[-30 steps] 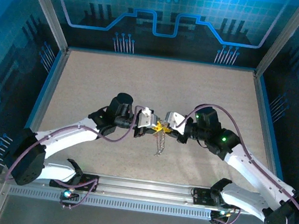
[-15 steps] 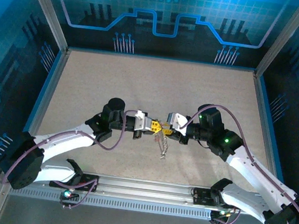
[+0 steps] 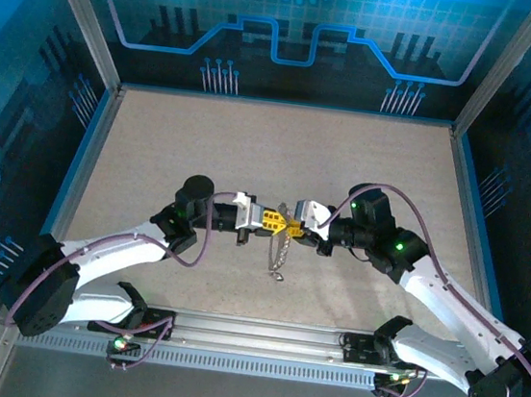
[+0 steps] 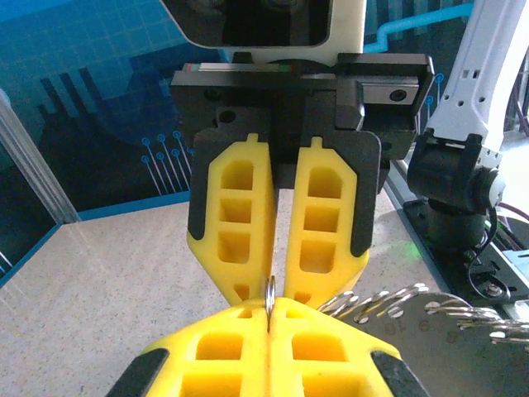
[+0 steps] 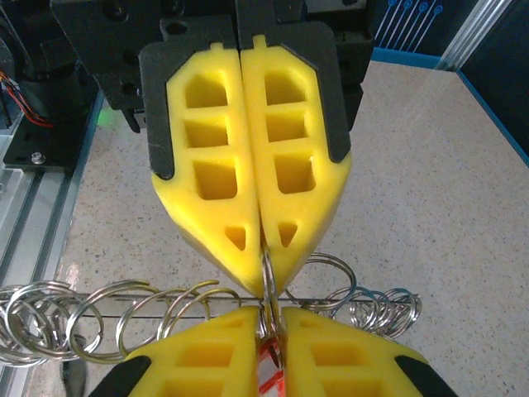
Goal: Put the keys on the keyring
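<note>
Seen from above, the left gripper point(image 3: 272, 222) and the right gripper point(image 3: 290, 225) meet tip to tip over the middle of the speckled table point(image 3: 252, 148), their yellow fingers touching. The keyring point(image 3: 279, 256) dangles from that meeting point as a silver string hanging toward the near edge. Whether its lower end rests on the table cannot be told.

From the left wrist, the left gripper point(image 4: 269, 313) is clenched, with one thin loop of the keyring point(image 4: 269, 291) standing edge-on in the seam between its pads. The right gripper point(image 4: 274, 281) faces it, tips against tips, its fingers drawn almost together. More silver loops fan out to the right, just beside the fingertips.

From the right wrist, the right gripper point(image 5: 271, 318) grasps a key point(image 5: 269, 374), its red tag wedged between the fingers. Opposite, the left gripper point(image 5: 263, 266) is pressed tight on the edge-on loop. Between the two sets of tips the keyring point(image 5: 165, 313) runs across as a wire, crowded with small rings on both sides.
</note>
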Controlling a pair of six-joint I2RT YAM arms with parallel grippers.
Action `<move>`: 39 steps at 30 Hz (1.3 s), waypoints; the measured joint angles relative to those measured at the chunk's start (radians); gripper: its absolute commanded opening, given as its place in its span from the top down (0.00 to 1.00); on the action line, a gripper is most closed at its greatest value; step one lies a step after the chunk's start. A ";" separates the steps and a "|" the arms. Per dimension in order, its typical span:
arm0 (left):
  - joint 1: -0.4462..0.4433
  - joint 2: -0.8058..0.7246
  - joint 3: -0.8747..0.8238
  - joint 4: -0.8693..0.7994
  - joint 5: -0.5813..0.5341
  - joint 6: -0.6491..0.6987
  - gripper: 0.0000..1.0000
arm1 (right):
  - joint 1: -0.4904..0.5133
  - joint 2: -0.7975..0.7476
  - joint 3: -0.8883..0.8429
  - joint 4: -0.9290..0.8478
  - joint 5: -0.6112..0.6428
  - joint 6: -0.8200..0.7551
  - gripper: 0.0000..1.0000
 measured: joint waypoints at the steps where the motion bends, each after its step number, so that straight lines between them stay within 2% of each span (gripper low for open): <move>1: 0.000 0.006 -0.003 0.019 0.001 -0.008 1.00 | -0.001 0.001 0.000 0.002 -0.005 0.000 0.87; 4: 0.003 0.031 -0.010 0.079 0.010 -0.036 1.00 | -0.009 0.003 0.000 0.006 -0.019 0.000 0.87; 10: 0.006 0.069 -0.021 0.164 0.012 -0.078 1.00 | -0.019 0.008 0.000 0.008 -0.022 0.007 0.97; 11: 0.006 0.071 -0.022 0.170 0.011 -0.082 0.98 | -0.019 0.008 0.000 0.008 -0.021 0.008 0.98; 14: 0.007 0.072 -0.027 0.175 0.007 -0.081 0.84 | -0.019 0.008 0.000 0.006 -0.015 0.007 1.00; 15: 0.007 0.070 -0.027 0.165 -0.002 -0.068 0.77 | -0.019 0.009 0.000 0.002 -0.012 0.006 1.00; 17: 0.007 0.045 -0.025 0.090 -0.034 -0.032 0.73 | -0.016 0.011 0.000 -0.017 -0.004 -0.003 1.00; 22: 0.003 -0.029 0.045 -0.242 -0.102 0.107 0.70 | 0.027 0.042 0.047 -0.113 0.080 -0.062 1.00; 28: 0.003 -0.041 0.123 -0.480 -0.133 0.180 0.72 | 0.080 0.101 0.127 -0.193 0.178 -0.105 1.00; 33: 0.003 -0.036 0.147 -0.550 -0.132 0.186 0.73 | 0.106 0.141 0.164 -0.240 0.237 -0.116 1.00; 39: 0.002 -0.023 0.147 -0.551 -0.128 0.179 0.77 | 0.116 0.159 0.180 -0.258 0.270 -0.119 1.00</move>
